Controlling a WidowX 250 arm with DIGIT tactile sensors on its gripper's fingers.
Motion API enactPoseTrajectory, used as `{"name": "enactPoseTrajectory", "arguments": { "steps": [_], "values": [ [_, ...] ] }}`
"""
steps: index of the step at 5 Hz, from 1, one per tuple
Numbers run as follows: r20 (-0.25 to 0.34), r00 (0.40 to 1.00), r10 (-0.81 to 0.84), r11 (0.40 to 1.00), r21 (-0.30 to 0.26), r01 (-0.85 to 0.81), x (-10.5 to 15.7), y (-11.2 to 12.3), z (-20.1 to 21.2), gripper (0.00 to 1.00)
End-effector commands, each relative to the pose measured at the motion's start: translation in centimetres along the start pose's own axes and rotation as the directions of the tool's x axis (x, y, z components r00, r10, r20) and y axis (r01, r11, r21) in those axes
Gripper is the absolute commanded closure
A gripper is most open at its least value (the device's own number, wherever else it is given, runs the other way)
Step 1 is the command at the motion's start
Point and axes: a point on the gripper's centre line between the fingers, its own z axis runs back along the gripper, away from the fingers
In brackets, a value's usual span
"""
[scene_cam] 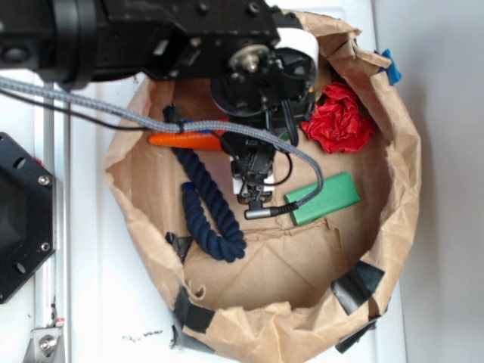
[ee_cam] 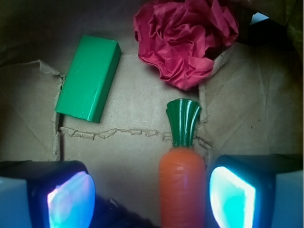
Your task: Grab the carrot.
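A rolled-down brown paper bag (scene_cam: 393, 227) sits on a white table (scene_cam: 98, 302), its floor serving as the work area. The toy carrot (ee_cam: 181, 183) lies near the bag's far-left wall, green stem (ee_cam: 184, 121) pointing toward the red crumpled paper ball (ee_cam: 187, 38). The gripper (ee_cam: 152, 194) hangs low over it, jaws spread wide, the carrot between them but hugging the right pad (ee_cam: 232, 197), presumably lined up for a squeeze. A green block (ee_cam: 89, 78) lies clear, but the dark blue rope (scene_cam: 208, 219) runs under the carrot's tip end.

Inside the paper bag (scene_cam: 393, 227), the carrot (ee_cam: 182, 185) lies between the gripper (ee_cam: 152, 197) fingers, block (ee_cam: 89, 78) and paper ball (ee_cam: 185, 35) beyond it, rope (scene_cam: 208, 212) alongside.
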Motion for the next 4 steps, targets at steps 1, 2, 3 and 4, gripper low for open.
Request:
{"name": "enactPoseTrajectory", "arguments": {
  "steps": [1, 2, 3, 4],
  "values": [
    [0.037, 0.999, -0.006, 1.0, 0.027, 0.005, -1.0, -0.6, 0.2, 0.0],
    [0.033, 0.999, 0.001, 1.0, 0.027, -0.002, -1.5, -0.7, 0.1, 0.0],
    [0.027, 1.0, 0.016, 0.999, 0.032, -0.017, -1.6, -0.7, -0.3, 0.0],
    [0.011, 0.999, 0.038, 0.998, 0.048, -0.039, -1.7, 0.1, -1.2, 0.0]
  ]
}}
